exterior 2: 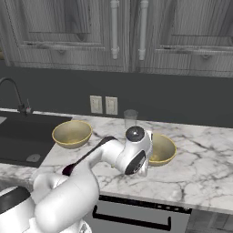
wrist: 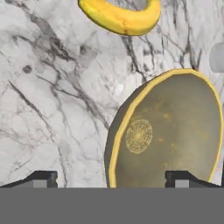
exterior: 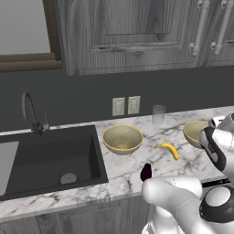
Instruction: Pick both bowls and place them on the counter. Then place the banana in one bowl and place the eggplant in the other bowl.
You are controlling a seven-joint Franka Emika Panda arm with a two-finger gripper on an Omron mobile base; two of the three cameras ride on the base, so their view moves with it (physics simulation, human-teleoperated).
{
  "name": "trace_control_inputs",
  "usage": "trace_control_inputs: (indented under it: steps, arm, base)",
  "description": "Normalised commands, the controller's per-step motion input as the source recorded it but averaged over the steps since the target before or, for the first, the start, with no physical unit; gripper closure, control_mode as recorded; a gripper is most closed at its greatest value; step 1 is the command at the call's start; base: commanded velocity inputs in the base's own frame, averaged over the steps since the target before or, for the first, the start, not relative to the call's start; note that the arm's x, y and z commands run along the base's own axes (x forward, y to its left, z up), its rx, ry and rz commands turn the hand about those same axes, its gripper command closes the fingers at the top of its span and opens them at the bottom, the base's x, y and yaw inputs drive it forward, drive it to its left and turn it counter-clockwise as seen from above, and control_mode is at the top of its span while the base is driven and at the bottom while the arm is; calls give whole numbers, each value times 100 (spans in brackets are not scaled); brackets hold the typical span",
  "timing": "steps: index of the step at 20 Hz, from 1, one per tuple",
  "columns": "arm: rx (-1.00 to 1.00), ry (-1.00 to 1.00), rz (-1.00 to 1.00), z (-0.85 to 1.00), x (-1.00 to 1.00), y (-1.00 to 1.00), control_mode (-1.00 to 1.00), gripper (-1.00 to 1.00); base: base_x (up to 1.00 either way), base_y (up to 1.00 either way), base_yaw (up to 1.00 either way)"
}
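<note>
Claw (wrist: 111, 177) spread wide, released above right bowl (wrist: 168, 131) | bowl set on tabletop (wrist: 52, 100) | banana (wrist: 120, 15) at 12 o'clock, awaiting pickup

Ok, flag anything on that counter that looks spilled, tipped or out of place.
Nothing stands out. Both bowls sit upright on the counter, the glass stands upright by the wall, and the banana and eggplant lie loose on the marble. No spills.
</note>
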Motion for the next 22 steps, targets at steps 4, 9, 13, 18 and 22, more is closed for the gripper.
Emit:
trace_control_inputs:
  steps: [4, 9, 13, 18, 22]
  arm:
    - [1, 0, -17, 38, -26, 58, -100, -100]
    - [7, 0, -20, 13, -33, 65, -100, -100]
    - [14, 0, -24, 1, -35, 60, -100, -100]
    - [18, -3, -31, 7, -46, 51, -100, -100]
    - [19, -4, -37, 23, -42, 59, -100, -100]
  base:
    - [0, 0, 0]
    - [0, 0, 0]
    - [0, 0, 0]
    - [0, 0, 0]
    - [0, 0, 0]
